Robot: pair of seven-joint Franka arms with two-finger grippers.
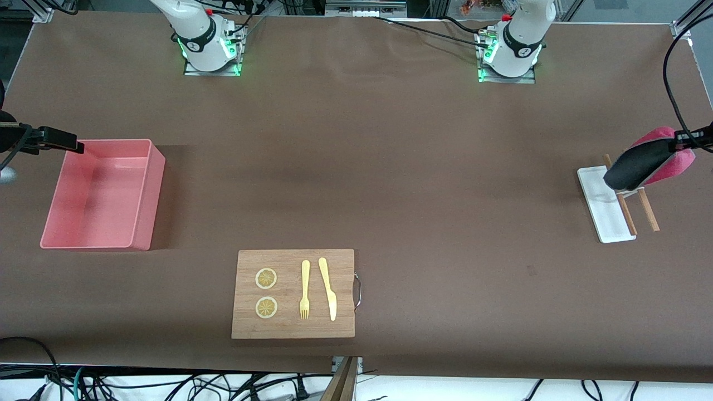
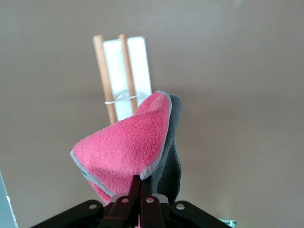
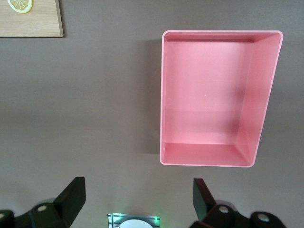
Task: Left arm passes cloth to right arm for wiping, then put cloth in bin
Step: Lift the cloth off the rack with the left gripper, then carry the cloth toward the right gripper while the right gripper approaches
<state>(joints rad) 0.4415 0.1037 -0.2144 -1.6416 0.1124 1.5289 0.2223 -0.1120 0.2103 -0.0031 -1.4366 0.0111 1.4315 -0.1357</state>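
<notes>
The cloth (image 1: 649,159), pink on one face and dark grey on the other, hangs folded from my left gripper (image 1: 678,141) over the white tray (image 1: 604,214) at the left arm's end of the table. In the left wrist view the gripper (image 2: 141,184) is shut on the cloth (image 2: 128,147). The pink bin (image 1: 149,195) stands empty at the right arm's end. My right gripper (image 1: 71,142) hangs open and empty in the air beside the bin's edge farthest from the front camera. In the right wrist view it (image 3: 137,185) is open beside the bin (image 3: 209,95).
Two wooden sticks (image 1: 649,210) lie on and beside the white tray, also seen in the left wrist view (image 2: 102,71). A wooden cutting board (image 1: 293,323) with two lemon slices (image 1: 266,278), a fork (image 1: 304,289) and a knife (image 1: 328,289) lies near the front camera.
</notes>
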